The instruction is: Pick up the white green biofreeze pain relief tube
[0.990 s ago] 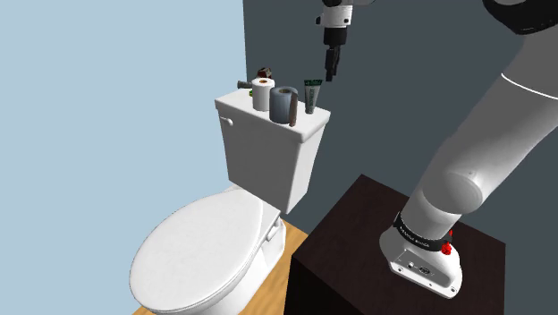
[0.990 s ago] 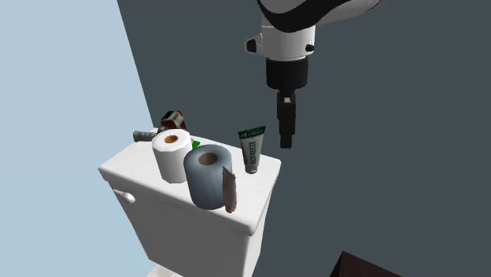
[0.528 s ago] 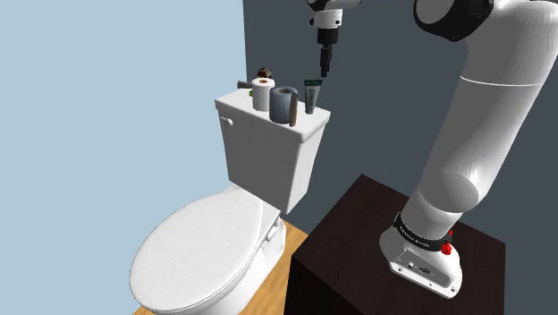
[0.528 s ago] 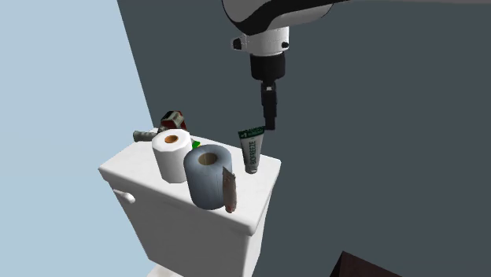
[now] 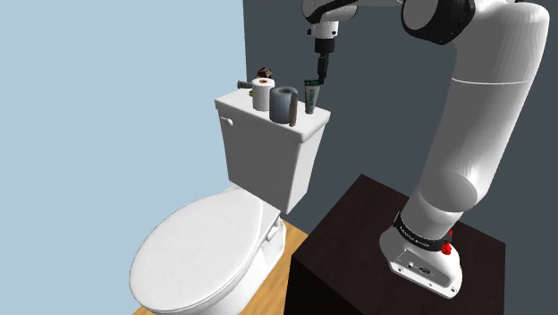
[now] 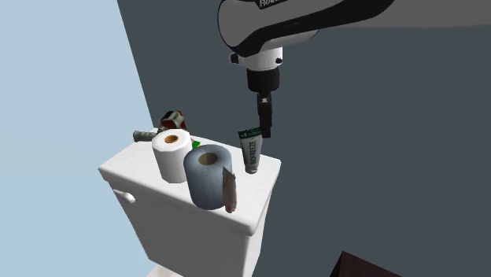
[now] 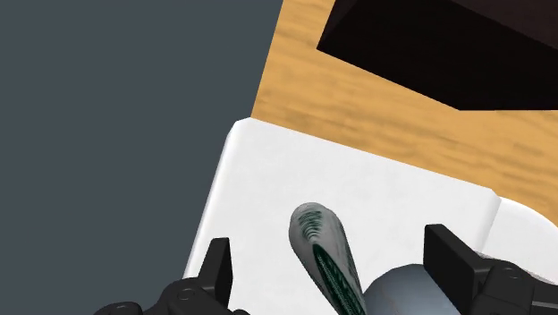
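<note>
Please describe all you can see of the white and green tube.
The tube is white with a green band at its crimped top and green lettering. It stands upright, narrow end down, on the tank lid near the dark wall, beside a grey roll. The open pincer hangs over its top, not touching it.

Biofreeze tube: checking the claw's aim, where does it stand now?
The white-and-green tube stands upright on the toilet tank lid, at the second exterior view's right end, beside the grey toilet roll, just under the claw.

Shoulder view far, second nearer tank (image 6: 181,232).
</note>
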Tool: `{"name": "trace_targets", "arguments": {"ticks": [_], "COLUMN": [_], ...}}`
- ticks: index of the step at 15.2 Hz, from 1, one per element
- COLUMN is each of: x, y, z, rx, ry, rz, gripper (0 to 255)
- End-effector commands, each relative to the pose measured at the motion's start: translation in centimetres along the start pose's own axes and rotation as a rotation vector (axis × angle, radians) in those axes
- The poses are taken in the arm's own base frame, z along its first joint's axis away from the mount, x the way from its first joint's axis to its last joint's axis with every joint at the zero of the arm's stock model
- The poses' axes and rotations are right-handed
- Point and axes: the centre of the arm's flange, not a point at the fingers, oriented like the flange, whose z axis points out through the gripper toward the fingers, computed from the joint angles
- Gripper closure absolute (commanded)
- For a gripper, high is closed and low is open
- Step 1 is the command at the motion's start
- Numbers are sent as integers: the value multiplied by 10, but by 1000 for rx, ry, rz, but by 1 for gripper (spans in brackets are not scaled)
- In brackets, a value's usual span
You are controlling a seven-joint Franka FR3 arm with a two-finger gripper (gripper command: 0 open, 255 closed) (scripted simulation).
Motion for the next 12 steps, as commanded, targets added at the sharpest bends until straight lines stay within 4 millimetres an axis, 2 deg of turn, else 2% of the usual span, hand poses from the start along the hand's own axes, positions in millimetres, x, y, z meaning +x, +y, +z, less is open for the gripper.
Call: {"name": "trace_targets", "arguments": {"ticks": [1, 2, 3, 12], "x": [1, 1, 1, 1], "y": [1, 1, 1, 1], "z": [7, 7, 7, 7], "rx": [-1, -1, -1, -1], "ry": [0, 0, 0, 0], "rz": [0, 0, 0, 0], "gripper": [0, 0, 255, 255]}}
